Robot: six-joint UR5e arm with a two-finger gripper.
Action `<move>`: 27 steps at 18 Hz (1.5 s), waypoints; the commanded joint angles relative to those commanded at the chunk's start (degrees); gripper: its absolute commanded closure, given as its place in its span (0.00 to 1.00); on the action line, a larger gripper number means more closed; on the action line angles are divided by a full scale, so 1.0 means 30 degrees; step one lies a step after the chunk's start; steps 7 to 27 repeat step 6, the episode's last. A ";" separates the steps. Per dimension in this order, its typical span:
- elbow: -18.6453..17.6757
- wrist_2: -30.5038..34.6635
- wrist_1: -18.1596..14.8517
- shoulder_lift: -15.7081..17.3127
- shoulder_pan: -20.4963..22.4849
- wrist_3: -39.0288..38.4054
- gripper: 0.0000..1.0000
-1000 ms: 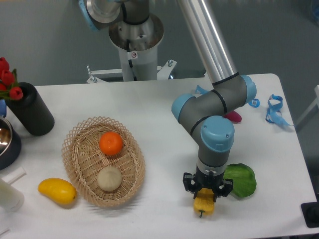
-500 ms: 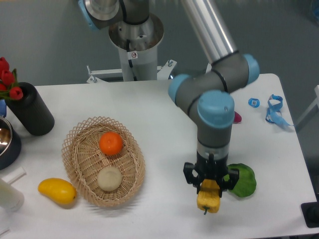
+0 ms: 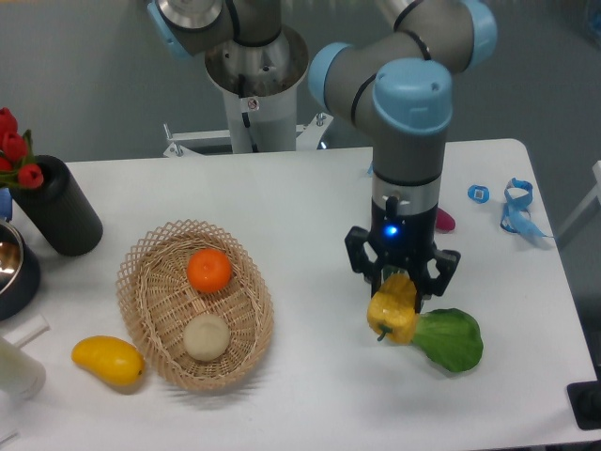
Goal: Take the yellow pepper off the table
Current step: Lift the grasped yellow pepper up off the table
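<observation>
Gripper [image 3: 400, 293] clamped on yellow pepper [image 3: 394, 318], held clear above table [image 3: 300, 197]. Likely light, waxy, ridged; grip across blocky body, not stem.

The large white tabletop with rounded corners [image 3: 282, 202] carries an oval woven wicker basket [image 3: 150, 310] toward its front left, with a smooth yellow mango-like fruit [image 3: 108, 362] lying just beside the basket's left end. At the left edge stand a black cylindrical vase [image 3: 61, 211] with red tulips and, nearer the front, part of a dark round bowl [image 3: 14, 272] and a white cylinder [image 3: 17, 362] cut off by the frame. On the right side a green leafy vegetable [image 3: 453, 340] rests near the front, while a small blue ring-shaped piece [image 3: 478, 194], a blue strap [image 3: 518, 209] and a small magenta object [image 3: 444, 221] lie towards the far right corner.
</observation>
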 joint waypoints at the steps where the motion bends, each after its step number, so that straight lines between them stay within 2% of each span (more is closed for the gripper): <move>1: -0.0030 0.0000 0.0029 0.0029 0.0000 0.0000 0.79; 27: 0.0028 -0.0058 0.0029 0.0176 0.0088 -0.0058 0.79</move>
